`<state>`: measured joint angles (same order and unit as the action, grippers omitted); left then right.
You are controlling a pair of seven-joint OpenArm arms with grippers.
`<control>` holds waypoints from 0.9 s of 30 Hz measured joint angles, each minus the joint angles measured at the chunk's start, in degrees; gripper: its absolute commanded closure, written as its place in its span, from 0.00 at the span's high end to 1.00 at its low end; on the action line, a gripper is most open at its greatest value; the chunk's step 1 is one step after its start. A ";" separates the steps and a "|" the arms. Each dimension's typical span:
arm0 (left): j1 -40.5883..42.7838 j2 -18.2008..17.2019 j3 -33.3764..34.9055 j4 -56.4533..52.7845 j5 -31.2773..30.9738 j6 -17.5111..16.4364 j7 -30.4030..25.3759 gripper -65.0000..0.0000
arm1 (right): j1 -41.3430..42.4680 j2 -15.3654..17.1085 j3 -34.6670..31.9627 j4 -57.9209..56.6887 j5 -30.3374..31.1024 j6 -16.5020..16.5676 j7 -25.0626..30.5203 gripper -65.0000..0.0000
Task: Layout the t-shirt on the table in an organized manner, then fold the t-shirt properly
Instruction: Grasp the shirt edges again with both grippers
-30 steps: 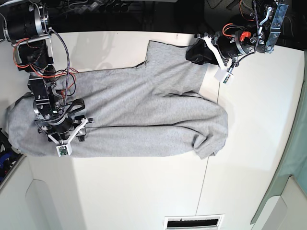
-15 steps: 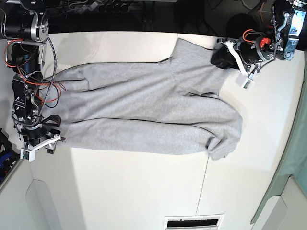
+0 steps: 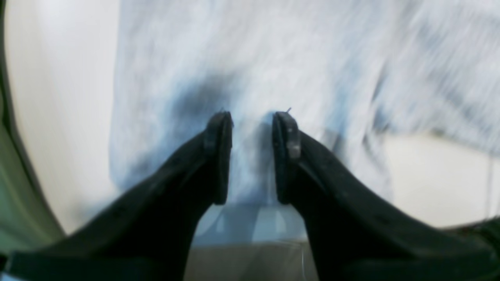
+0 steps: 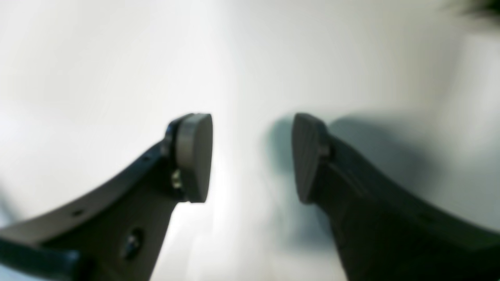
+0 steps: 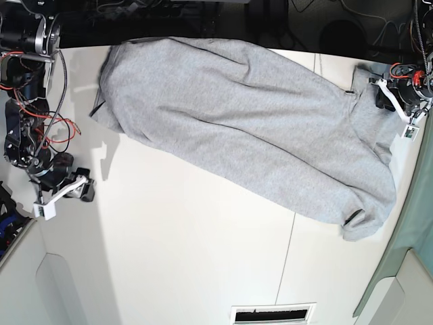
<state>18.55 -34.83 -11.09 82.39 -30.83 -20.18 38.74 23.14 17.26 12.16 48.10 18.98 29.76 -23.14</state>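
The light grey t-shirt [image 5: 250, 128] lies stretched diagonally on the white table [image 5: 189, 257], from the far left edge down to the right. No lettering shows. My left gripper [image 5: 387, 95] is at the shirt's right end, by the table's right edge. In the left wrist view, which is blurred, my left gripper [image 3: 253, 156] has grey shirt fabric [image 3: 254, 70] between its black fingers. My right gripper [image 5: 64, 196] is open and empty over bare table at the left, apart from the shirt. In the right wrist view my right gripper [image 4: 252, 156] shows only the white tabletop [image 4: 117, 58] between its pads.
A thin dark seam [image 5: 285, 271] runs across the table's right half. A vent slot [image 5: 273, 314] sits at the front edge. A pale green curtain [image 5: 413, 237] hangs past the right edge. Red and black cables [image 5: 40, 122] hang along the right-wrist arm.
My left gripper pulled the shirt to the right, swinging it diagonal and toward the far edge. My right gripper let go of the shirt's left end and now stands off it.
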 measured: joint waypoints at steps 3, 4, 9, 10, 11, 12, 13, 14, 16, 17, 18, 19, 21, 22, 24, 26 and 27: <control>-0.42 0.48 0.00 0.04 0.02 0.04 -0.24 0.32 | -4.02 -0.20 -0.07 1.55 6.12 3.06 -4.33 0.49; -0.28 0.57 0.00 0.02 0.02 0.02 -0.22 0.32 | -5.75 0.04 -0.07 3.19 7.93 3.17 -4.02 0.49; -0.17 0.55 0.04 0.00 0.09 0.02 -0.22 0.32 | -13.09 2.75 -0.07 13.90 7.93 2.84 -7.87 0.49; -0.24 0.57 0.04 0.00 0.02 0.02 -0.20 0.32 | -14.49 3.23 -0.07 16.37 8.28 3.04 -9.35 0.49; -0.26 0.57 0.04 0.00 -0.20 0.04 -0.20 0.32 | -15.80 3.76 -0.09 18.75 8.66 3.06 -10.80 0.49; -0.26 0.55 0.04 0.00 -0.68 0.04 -0.20 0.32 | -17.00 4.35 -0.11 20.94 9.64 3.19 -12.11 0.49; -0.26 0.52 0.04 0.00 -1.11 0.04 -0.22 0.32 | -18.29 5.16 -0.17 22.75 10.62 3.23 -12.57 0.49; -0.28 0.55 0.04 0.00 -1.20 0.02 -0.20 0.32 | -19.41 5.92 -0.24 24.24 11.67 3.23 -12.96 0.49; -0.28 0.55 0.04 0.00 -1.20 0.02 -0.20 0.32 | -20.76 7.52 -0.24 25.44 12.31 3.45 -13.18 0.49; -0.28 0.52 0.04 0.00 -1.20 0.02 -0.20 0.32 | -21.03 8.15 -0.24 25.40 12.24 3.43 -13.64 0.49; -0.28 0.52 0.04 0.00 -1.20 0.02 -0.20 0.32 | -21.09 8.55 -0.22 24.96 12.13 3.45 -13.81 0.49; -0.31 0.55 0.04 0.00 -1.22 0.02 -0.22 0.32 | -21.07 8.79 -0.22 24.30 12.13 3.43 -13.79 0.49; -0.26 0.55 0.04 0.00 -1.29 0.00 -0.20 0.32 | -21.05 8.68 -0.22 23.17 12.22 3.43 -13.73 0.49; -0.28 0.55 0.04 0.00 -1.27 0.02 -0.20 0.32 | -21.03 8.37 -0.22 22.62 12.22 3.43 -13.73 0.49; -0.31 0.55 0.04 0.00 -1.68 0.02 -0.22 0.32 | -21.07 7.96 -0.31 21.68 12.31 3.45 -13.79 0.49; -0.26 0.55 0.04 0.00 -3.02 0.02 -0.20 0.32 | -21.05 7.98 -0.90 20.61 12.31 3.45 -13.97 0.49; -0.28 0.55 0.04 0.00 -3.32 0.02 -0.22 0.32 | -21.05 8.00 -1.40 20.13 12.37 3.45 -13.92 0.49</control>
<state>18.26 -34.28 -11.05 82.39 -34.15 -20.16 38.52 2.09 25.26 10.76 68.23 31.35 33.21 -37.06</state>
